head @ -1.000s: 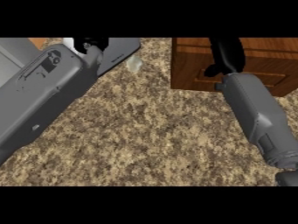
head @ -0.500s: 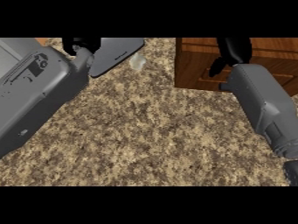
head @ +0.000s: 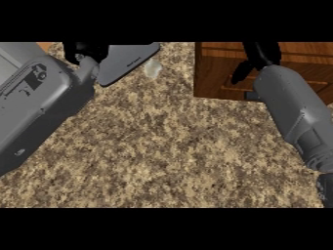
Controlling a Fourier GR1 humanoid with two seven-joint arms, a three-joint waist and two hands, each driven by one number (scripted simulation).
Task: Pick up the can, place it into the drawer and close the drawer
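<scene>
Task status: late stage by the look of it; no can visible anywhere on counter (head: 161, 146), so can judged either inside the wooden drawer unit (head: 219, 73) or hidden — cannot tell which. Drawer front seen at upper right, its state (open or closed) not readable from this angle; closing step presumed in hand or just finishing, nothing confirmed.

Right hand (head: 259, 56): at top right, raised over the drawer unit's front face, dark fingers pointing down and slightly curled, one fingertip near the face of the wood; nothing seen held. Contact with drawer uncertain. Right forearm (head: 299, 117): grey, angled from lower right edge up toward the drawer.

Left hand (head: 82, 51): at top left, mostly cut by the view's upper edge; finger state not determinable. Left forearm (head: 32, 107): large, grey, diagonal from lower left.

Other items: flat grey slab (head: 126, 61) on counter beside left hand; small pale smudge (head: 153, 68) just right of it, identity unclear
</scene>
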